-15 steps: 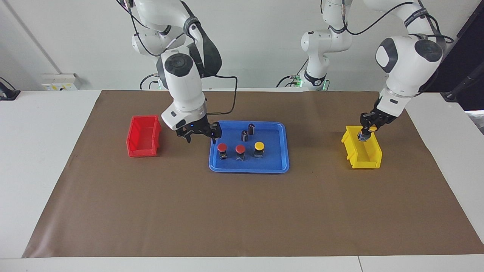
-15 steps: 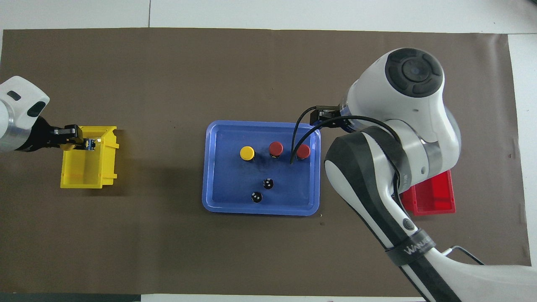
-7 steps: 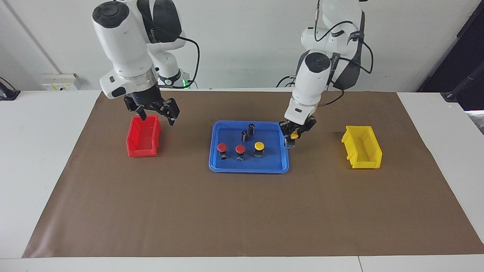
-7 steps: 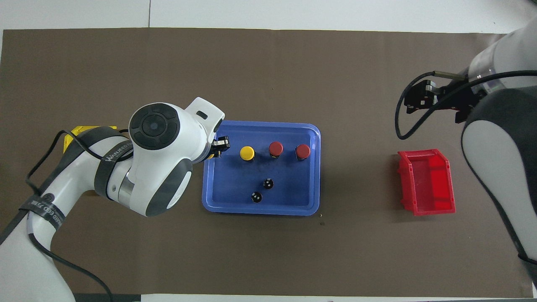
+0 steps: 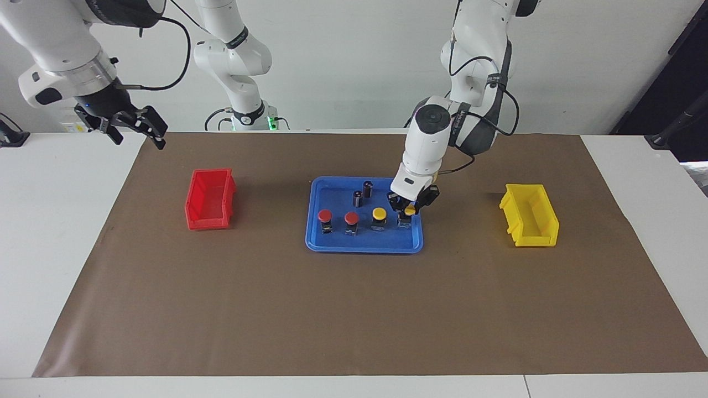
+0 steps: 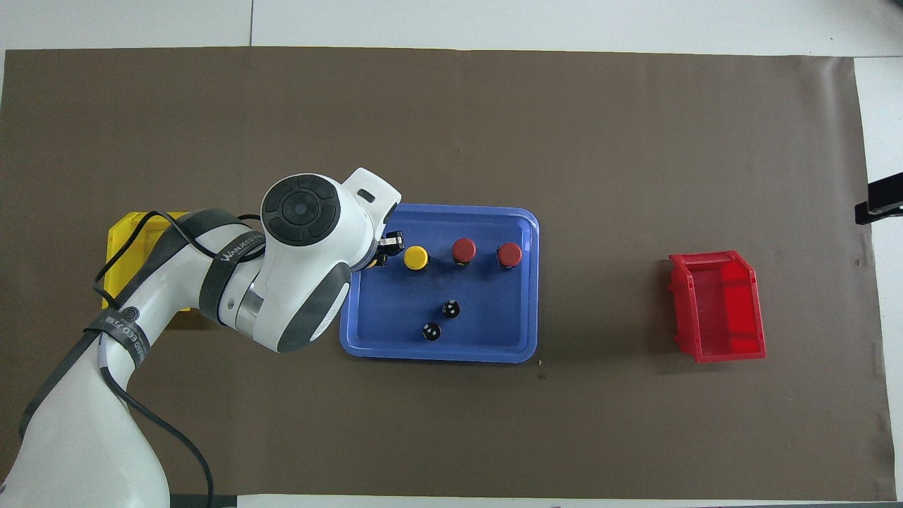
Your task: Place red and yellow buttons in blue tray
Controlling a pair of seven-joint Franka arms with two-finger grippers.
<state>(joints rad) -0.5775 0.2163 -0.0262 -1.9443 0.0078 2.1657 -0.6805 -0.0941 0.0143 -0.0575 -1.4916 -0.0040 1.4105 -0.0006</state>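
Note:
The blue tray point(image 5: 365, 249) point(image 6: 437, 356) lies mid-table. In it stand two red buttons point(image 5: 324, 215) point(image 5: 352, 218) and one yellow button point(image 5: 379, 213) in a row; they also show in the overhead view as yellow, red point(image 6: 463, 249) and red. My left gripper point(image 5: 408, 209) is low in the tray at the end toward the left arm, shut on a second yellow button point(image 5: 410, 211) beside the row. My right gripper point(image 5: 137, 132) is open and empty, raised over the table's edge at the right arm's end.
Two small dark cylinders point(image 5: 358, 198) point(image 5: 368, 188) stand in the tray, nearer to the robots than the row. A red bin point(image 5: 210, 199) sits toward the right arm's end and a yellow bin point(image 5: 530, 215) toward the left arm's end.
My left gripper carried a yellow button from the yellow bin to the tray and lowered it beside the row. My right gripper left the tray, passed beside the red bin and rose outward.

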